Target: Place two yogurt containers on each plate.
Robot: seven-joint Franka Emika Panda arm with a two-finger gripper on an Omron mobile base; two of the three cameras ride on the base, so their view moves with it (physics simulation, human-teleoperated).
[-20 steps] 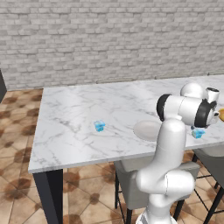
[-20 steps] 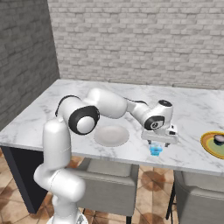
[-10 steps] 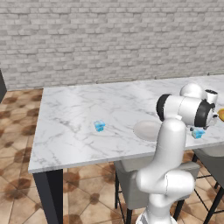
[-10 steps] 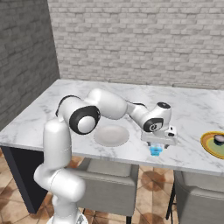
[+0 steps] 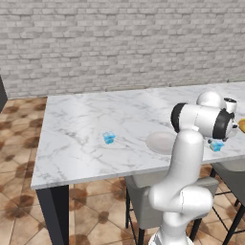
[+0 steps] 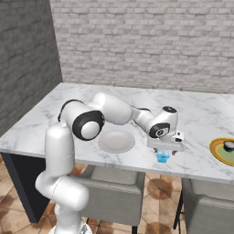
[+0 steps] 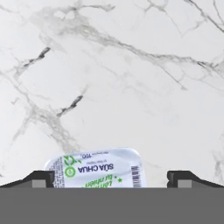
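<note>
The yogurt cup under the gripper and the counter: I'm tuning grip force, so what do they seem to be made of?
The yogurt cup looks like thin translucent light-blue plastic with a glossy printed foil or film lid, judging by the see-through body in the right base view and the shiny label. The counter looks like polished white marble with grey veins, though it could be a laminate imitation. The gripper hangs open above the cup.

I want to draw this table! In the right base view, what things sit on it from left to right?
Off-white plate → light blue yogurt cup, under the open gripper → yellow-rimmed plate holding the black cup.
</note>
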